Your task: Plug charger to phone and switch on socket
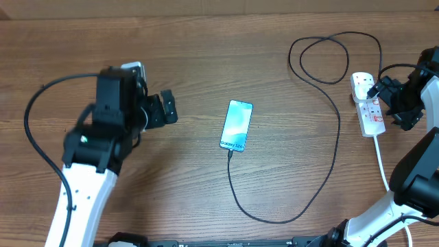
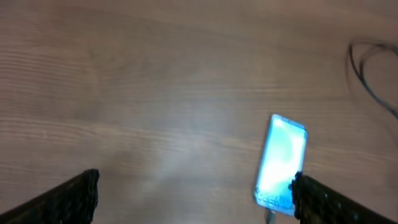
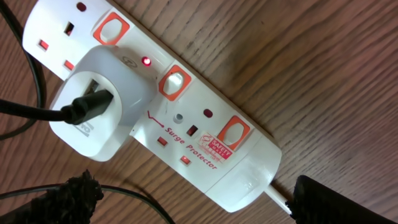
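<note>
The right gripper (image 3: 193, 190) hangs with its two black fingers (image 3: 74, 193) spread wide and empty. Directly beneath them lies the socket (image 3: 205, 134), a white oblong strip printed "Surge Protector" with three switches framed in orange-red. Its thick white cord (image 3: 278, 200) leaves the end nearest the fingertips. Farther out from the fingers, a white adapter (image 3: 99, 106) sits in the middle outlet with the charger (image 3: 37, 112), a thin black cable, running into its face. Just past the adapter a small red lamp (image 3: 147, 61) glows beside the middle switch (image 3: 175, 84), whose rocker shows pale, as do the other two. The left gripper (image 2: 196, 183) also has its fingers (image 2: 68, 199) parted and holds nothing above the wooden table (image 2: 155, 93). The phone (image 2: 283, 158) lies flat close to one fingertip, which hides its corner. It is slim with a lit light blue screen, though this view is blurred. Overhead, the cable meets the phone's end, sweeps wide and coils beyond the socket. I cannot tell whether its tip is seated.
</note>
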